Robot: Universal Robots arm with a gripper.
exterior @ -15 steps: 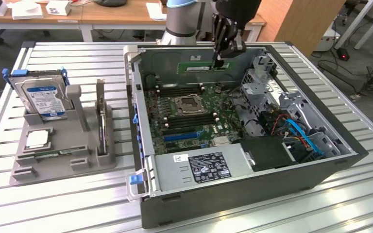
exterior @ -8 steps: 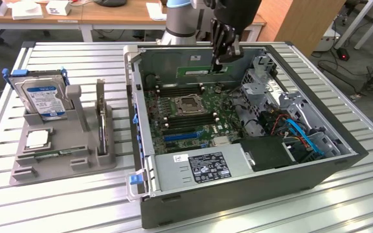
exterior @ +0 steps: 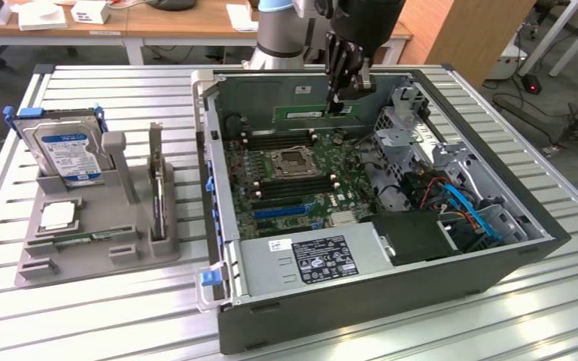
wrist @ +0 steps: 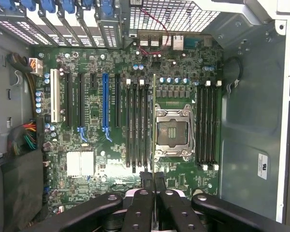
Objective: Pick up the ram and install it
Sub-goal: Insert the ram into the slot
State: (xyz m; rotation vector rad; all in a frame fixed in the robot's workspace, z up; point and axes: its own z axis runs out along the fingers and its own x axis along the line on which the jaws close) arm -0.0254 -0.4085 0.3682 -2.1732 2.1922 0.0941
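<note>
Wooden desks point(exterior: 168, 19) stood at the back of the room; in front of them a slatted metal table point(exterior: 88, 308) carried an open computer case point(exterior: 390, 301) lying on its side, with a grey holder point(exterior: 98, 252) just beside it toward the exterior view's left; a silver-and-blue hard drive point(exterior: 68, 150) stood upright in that holder, and a taller card with a metal bracket point(exterior: 156, 177) stood on edge near it. Inside the case the motherboard point(exterior: 269, 192) faced up; its CPU socket point(exterior: 294, 162) sat near the middle, a power supply point(exterior: 309, 259) lay along the near wall, and blue cables point(exterior: 475, 210) ran toward the exterior view's right. The gripper point(exterior: 342, 101) hung over the far part of the case, its fingers clenched on the ram point(exterior: 299, 113); the green stick jutted from the fingers toward the exterior view's left, its long edge level, raised above the board. In the wrist view the ram point(wrist: 153, 121) showed edge-on as a thin line running out from between the black fingertips point(wrist: 146, 180); it lay over the strip between the CPU socket and the bank of dark memory slots point(wrist: 135, 125) beside it, parallel to those slots.
</note>
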